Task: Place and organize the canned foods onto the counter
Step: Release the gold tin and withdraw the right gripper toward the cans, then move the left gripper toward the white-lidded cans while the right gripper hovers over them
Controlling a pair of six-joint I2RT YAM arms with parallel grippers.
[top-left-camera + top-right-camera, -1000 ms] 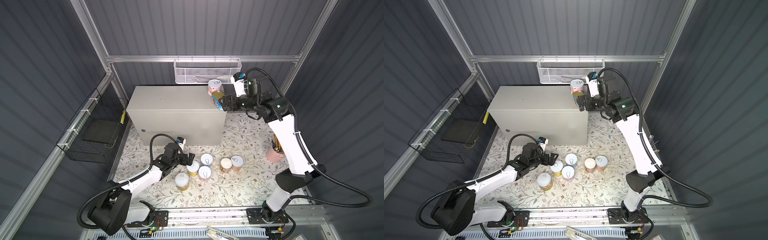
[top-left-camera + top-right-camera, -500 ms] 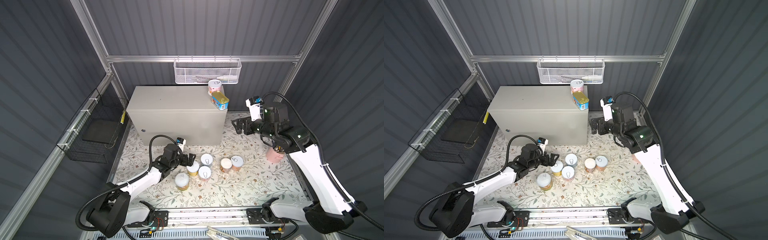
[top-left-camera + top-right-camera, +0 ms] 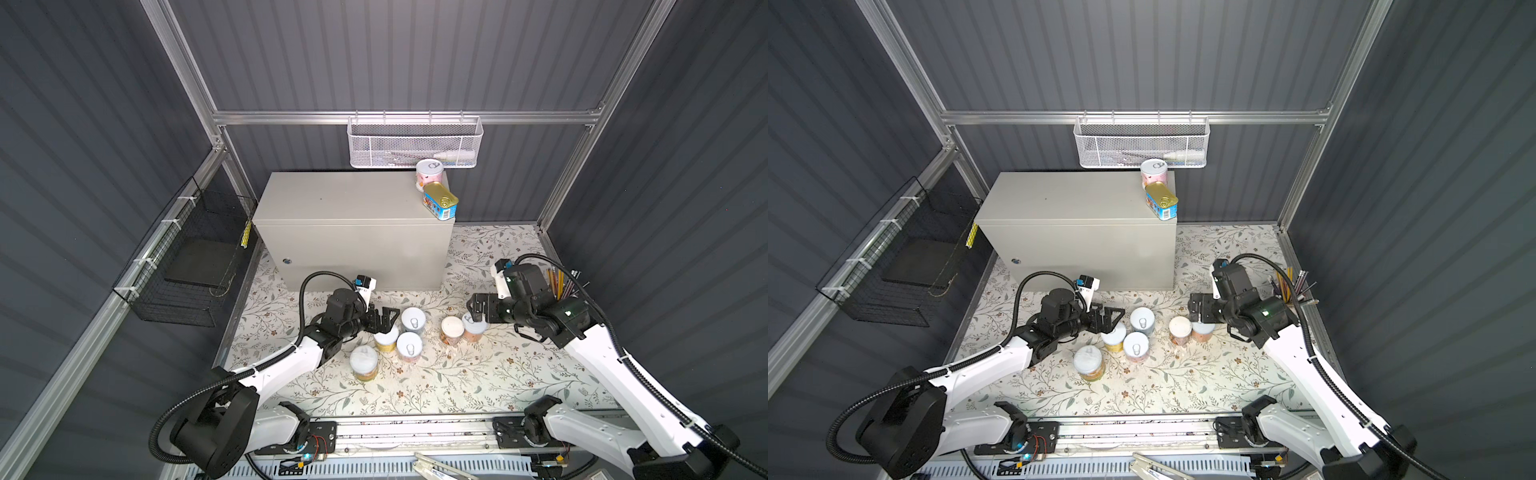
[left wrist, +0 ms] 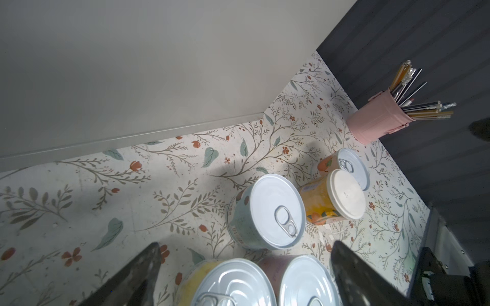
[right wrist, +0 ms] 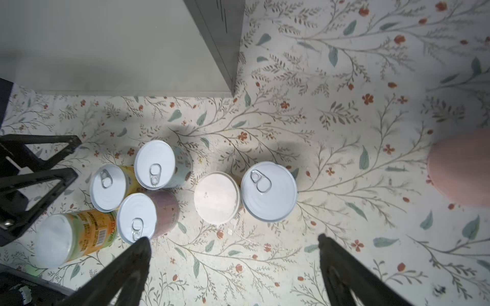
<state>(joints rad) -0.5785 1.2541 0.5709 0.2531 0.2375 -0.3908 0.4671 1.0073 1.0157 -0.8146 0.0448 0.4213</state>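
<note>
Dark ribbed walls (image 3: 104,124), floral mat (image 3: 478,374) underfoot, counter (image 3: 353,199) at the back.

Left gripper (image 3: 388,321): jaws spread fully, empty, low over the mat, shifted slightly this past second. Yellow can (image 3: 385,338) directly under its tips, pale blue can (image 3: 413,321) just ahead, pink-purple can (image 3: 409,348) beside those, frosted-lid can (image 3: 364,363) back toward its arm.

Right gripper (image 3: 474,309): a second ago up at the counter's far corner, now lower but still well above the mat, jaws wide, nothing held. White-lid can (image 3: 452,330) and orange pull-tab can (image 3: 473,330) sit touching, below its tips.

Blue tin (image 3: 440,201) left on the counter, close against the pink can (image 3: 430,174).

Reading: two placed, six on the mat; that pair looks next.
</note>
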